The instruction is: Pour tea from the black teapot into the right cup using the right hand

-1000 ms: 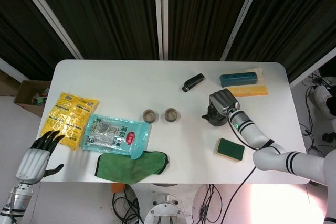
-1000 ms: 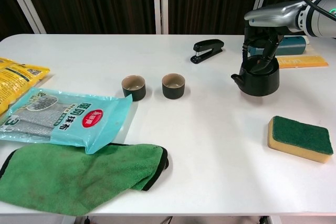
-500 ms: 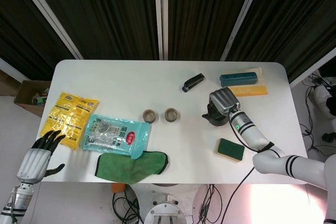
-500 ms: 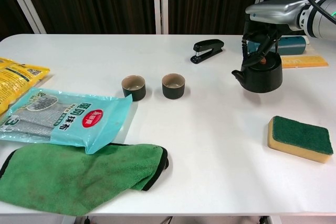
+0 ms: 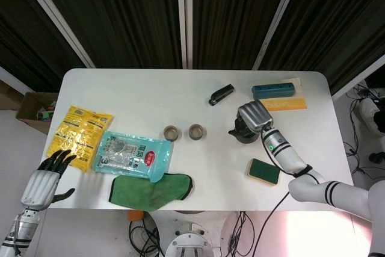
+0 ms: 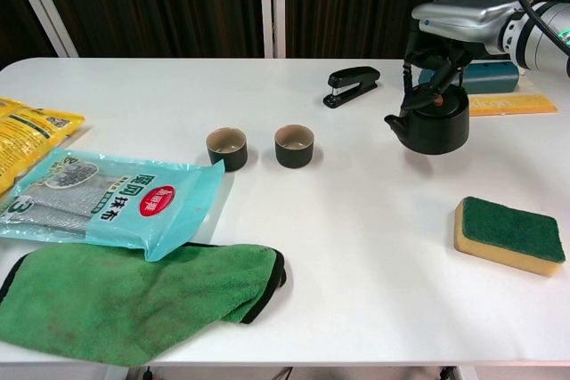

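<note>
yellow packet [image 6: 27, 135] cut off, teapot handle hidden

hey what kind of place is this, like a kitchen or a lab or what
Most likely a robot lab or test room, not a kitchen. A bare white table stands before dark curtains, loose cables trail on the floor, and unrelated props share the table: a stapler, a sponge, a black teapot.
</note>
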Robot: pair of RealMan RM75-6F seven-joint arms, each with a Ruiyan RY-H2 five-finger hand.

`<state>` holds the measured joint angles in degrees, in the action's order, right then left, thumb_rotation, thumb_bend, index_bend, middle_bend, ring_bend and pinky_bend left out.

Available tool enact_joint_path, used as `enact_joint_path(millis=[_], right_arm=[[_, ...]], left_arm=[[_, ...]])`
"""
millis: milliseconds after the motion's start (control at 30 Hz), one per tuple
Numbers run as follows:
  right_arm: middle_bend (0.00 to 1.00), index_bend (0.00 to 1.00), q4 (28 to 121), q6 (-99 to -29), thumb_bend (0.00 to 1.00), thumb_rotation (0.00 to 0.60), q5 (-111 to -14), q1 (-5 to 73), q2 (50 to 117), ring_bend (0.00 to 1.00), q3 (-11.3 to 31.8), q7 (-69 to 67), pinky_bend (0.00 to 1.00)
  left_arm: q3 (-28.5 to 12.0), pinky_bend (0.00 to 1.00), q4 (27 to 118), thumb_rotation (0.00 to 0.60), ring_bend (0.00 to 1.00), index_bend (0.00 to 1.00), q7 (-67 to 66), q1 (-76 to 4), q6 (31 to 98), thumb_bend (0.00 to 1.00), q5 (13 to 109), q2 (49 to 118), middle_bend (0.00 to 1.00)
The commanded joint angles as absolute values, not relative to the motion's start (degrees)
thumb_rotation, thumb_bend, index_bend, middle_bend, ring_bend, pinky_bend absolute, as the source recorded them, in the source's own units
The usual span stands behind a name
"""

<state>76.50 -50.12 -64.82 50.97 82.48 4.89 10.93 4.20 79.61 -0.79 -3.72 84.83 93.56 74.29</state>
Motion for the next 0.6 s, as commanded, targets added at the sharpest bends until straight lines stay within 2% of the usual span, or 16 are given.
enact_joint_path(millis=[33, 300, 467, 600], right_arm=[[1.0, 1.0, 75.9, -51.0, 0.0, 0.461, -66.2, 50.3, 83.0, 1.0, 5.4, 9.9, 0.87], [1.0, 1.0, 74.9, -51.4, 0.05, 0.461, -68.0, 49.2, 83.8, 1.0, 6.1, 9.0, 0.89], [1.0, 1.0, 74.6, -51.2, 0.17, 0.461, -68.6, 48.7, 84.1, 1.0, 6.6, 8.6, 0.9], [1.0, 1.0, 74.4, -51.2, 0.18, 0.459, -69.2, 48.4, 84.2, 1.0, 6.9, 8.3, 0.9]], left_arm=[[4.2, 0.23, 79.5, 0.6, 0.07, 0.17, -0.8, -3.8, 84.8, 0.13, 93.5, 74.4, 0.09], [4.3, 0.23, 79.3, 0.6, 0.07, 0.17, -0.7, -3.8, 84.5, 0.13, 93.5, 74.6, 0.09], [4.3, 0.23, 79.3, 0.6, 0.07, 0.17, -0.6, -3.9, 84.7, 0.13, 93.6, 74.6, 0.09], [4.3, 0.23, 79.3, 0.6, 0.07, 0.17, -0.7, -3.9, 84.6, 0.13, 93.5, 74.6, 0.09]])
